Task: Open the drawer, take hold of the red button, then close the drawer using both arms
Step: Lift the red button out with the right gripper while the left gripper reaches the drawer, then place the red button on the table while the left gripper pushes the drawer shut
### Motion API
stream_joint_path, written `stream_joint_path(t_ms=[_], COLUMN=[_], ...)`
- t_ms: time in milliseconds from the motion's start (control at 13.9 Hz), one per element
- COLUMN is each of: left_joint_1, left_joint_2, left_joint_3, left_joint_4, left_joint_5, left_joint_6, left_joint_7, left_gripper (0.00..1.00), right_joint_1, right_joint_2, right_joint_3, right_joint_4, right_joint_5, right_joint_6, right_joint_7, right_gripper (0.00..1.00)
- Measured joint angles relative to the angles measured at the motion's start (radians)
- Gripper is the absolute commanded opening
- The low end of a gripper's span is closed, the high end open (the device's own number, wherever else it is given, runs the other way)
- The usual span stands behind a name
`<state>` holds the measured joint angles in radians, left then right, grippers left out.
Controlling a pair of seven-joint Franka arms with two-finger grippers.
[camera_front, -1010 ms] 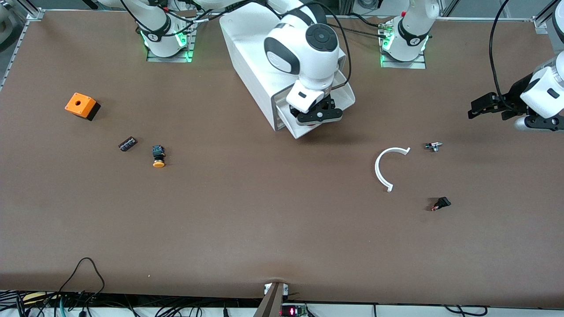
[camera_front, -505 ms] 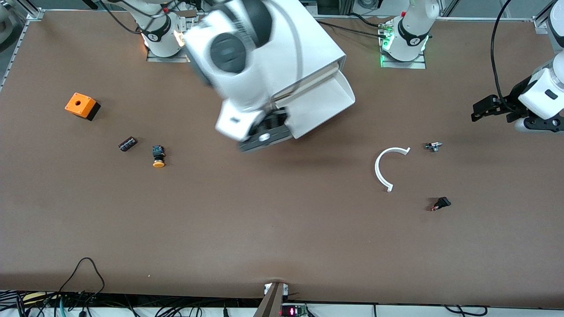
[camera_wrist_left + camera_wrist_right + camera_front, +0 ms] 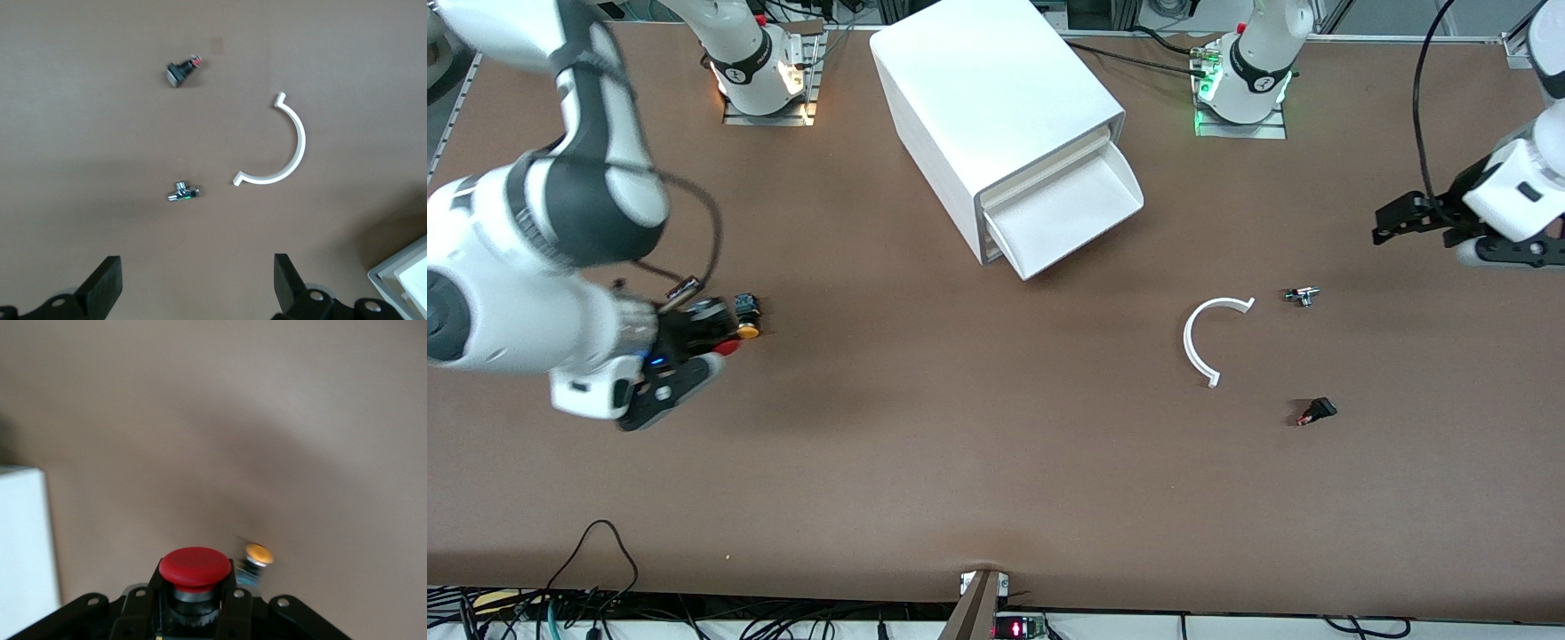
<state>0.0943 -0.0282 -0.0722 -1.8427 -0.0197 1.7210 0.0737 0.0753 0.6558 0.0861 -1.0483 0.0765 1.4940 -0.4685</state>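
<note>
Pinching the red-capped button (image 3: 195, 568) between its fingers, the right gripper (image 3: 698, 342) hangs over the table just beside the orange-yellow-capped button (image 3: 746, 320), the drawer (image 3: 1064, 222) of the white cabinet (image 3: 996, 107) stands pulled out, and the left gripper (image 3: 1405, 218) waits, fingers spread, above the chrome fitting (image 3: 183, 193).

A broad brown matte counter (image 3: 978, 462) filled nearly the whole front view, evenly lit from above, with soft shadows lying on it. Aluminium framing rails (image 3: 1405, 37) ran along its edge by the arm bases, and metal base plates (image 3: 1240, 124) sat there with a green glow. Along the edge nearest the front camera, black cables (image 3: 596, 542) looped onto the surface, and a small red indicator light (image 3: 1014, 629) showed below a brown post (image 3: 976, 609).
</note>
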Motion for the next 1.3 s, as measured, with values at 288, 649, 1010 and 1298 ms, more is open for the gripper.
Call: stream_joint_path(t_ms=[288,649,1010,1298], left_joint_1=[-0.032,-0.168,-0.354,-0.392], left_joint_2=[0.117,0.207,0.323,0.350], left_joint_3=[-0.163,-0.219,-0.223,-0.294], left_joint_4=[-0.057,-0.208,-0.270,-0.267], left_joint_5=[-0.025,-0.048,-0.052,-0.052], left_joint_6=[0.049,0.365,0.597,0.599], left_joint_7=[-0.096,-0.614,-1.039,-1.259], left_gripper=[1.00,1.00,1.00,1.00], right_joint_1=[-0.068,-0.077,-0.097,-0.115], right_joint_2=[0.007,-0.014,-0.061,-0.068], right_joint_3=[-0.057,-0.179,-0.213,-0.214], right_joint_4=[-0.172,-0.483,-0.732,-0.844], right_joint_5=[-0.043,-0.043,-0.041,-0.012], right_joint_6=[0.177,0.547,0.795,0.925], right_joint_7=[-0.203,-0.408,-0.482,-0.524], right_gripper=[0.00,0.00,0.05,0.78])
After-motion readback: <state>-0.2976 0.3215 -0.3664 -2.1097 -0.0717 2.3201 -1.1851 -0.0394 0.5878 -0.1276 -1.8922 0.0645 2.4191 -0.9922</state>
